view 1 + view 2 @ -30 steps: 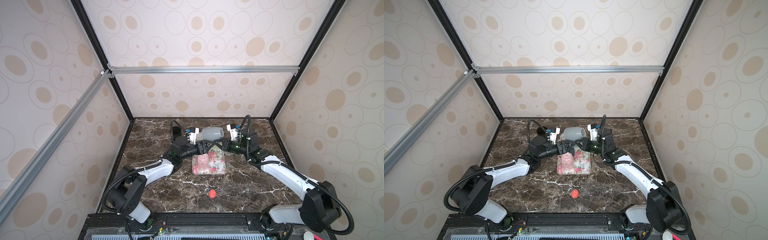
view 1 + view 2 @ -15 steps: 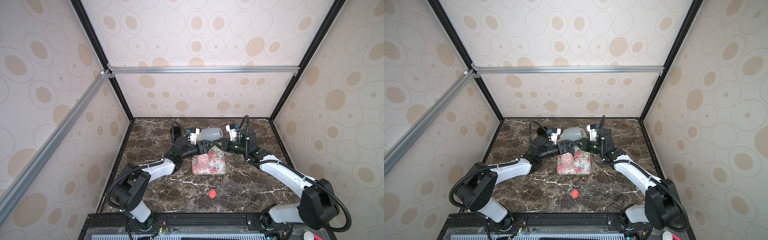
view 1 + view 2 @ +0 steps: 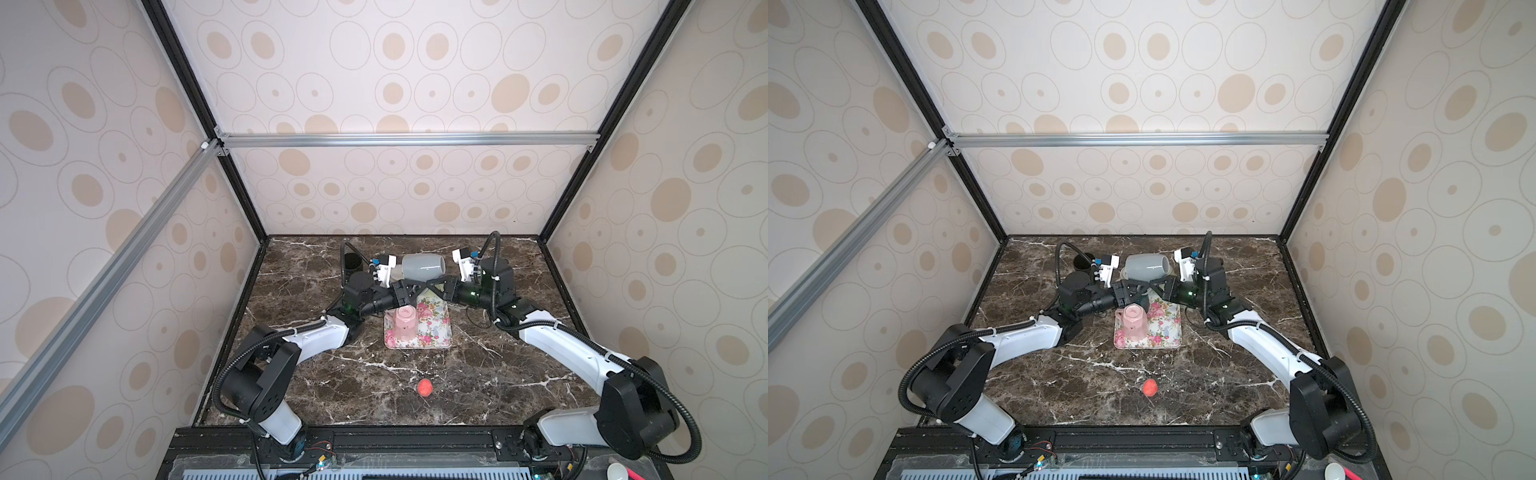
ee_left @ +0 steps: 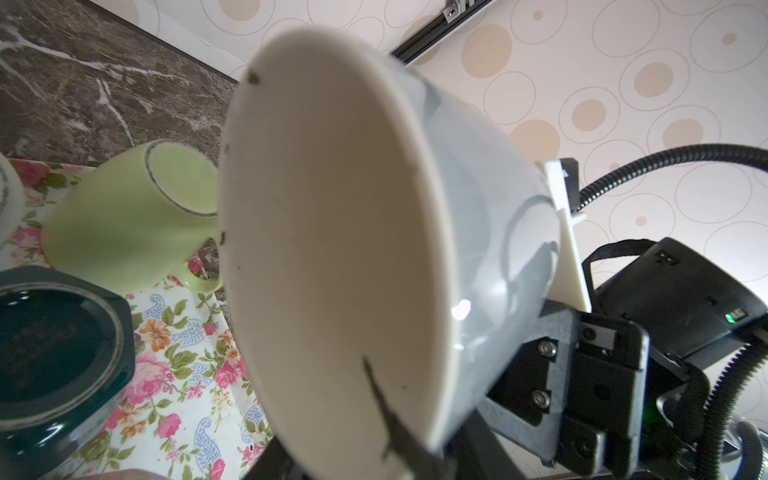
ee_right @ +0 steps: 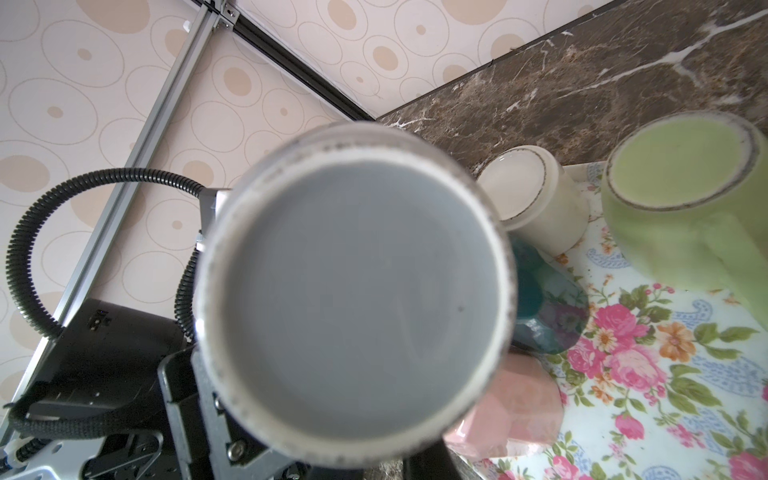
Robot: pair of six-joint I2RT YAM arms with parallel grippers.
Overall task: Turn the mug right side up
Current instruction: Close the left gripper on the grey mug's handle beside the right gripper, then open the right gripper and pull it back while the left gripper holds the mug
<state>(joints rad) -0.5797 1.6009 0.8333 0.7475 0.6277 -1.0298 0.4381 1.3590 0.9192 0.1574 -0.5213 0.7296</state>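
mug: the grey mug (image 3: 419,268) is held in the air on its side above the far edge of the floral tray (image 3: 436,338), mouth toward the left arm.
right side: the right gripper (image 3: 432,286) is closed on the mug near its base.
left side: one finger of the left gripper (image 3: 406,289) is seen inside the rim; a clamp cannot be told.
done: lift and half turn, as judged.
left: rotation to mouth-up, setting down.

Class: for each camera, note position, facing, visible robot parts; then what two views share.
Top views: high in front, looking down on table; arms, left tool, right tool.
Left wrist: on its arm, facing mouth of grey mug; right tool shows.
Right wrist: on its arm, facing mug's base; left tool shows.
Wrist views share green mug.
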